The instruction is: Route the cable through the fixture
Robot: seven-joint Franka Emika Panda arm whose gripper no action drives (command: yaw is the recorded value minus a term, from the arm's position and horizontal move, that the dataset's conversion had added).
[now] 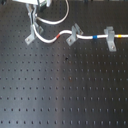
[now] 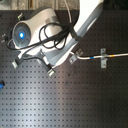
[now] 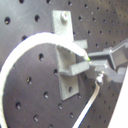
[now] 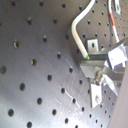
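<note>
The white cable runs in from the first exterior view's right, through a squarer clip and a slanted middle clip, showing yellow, blue and red bands. It reaches the fixture, the slanted grey clip at the first exterior view's left, then loops up and back. My gripper hangs just above that clip. In the first wrist view the gripper is shut on the cable right beside the fixture's fork. The cable and gripper also show in the second wrist view.
Everything stands on a black perforated board. In the second exterior view the arm covers the gripper and much of the cable. The middle clip shows at the arm's edge, and another small clip sits further toward the second exterior view's right.
</note>
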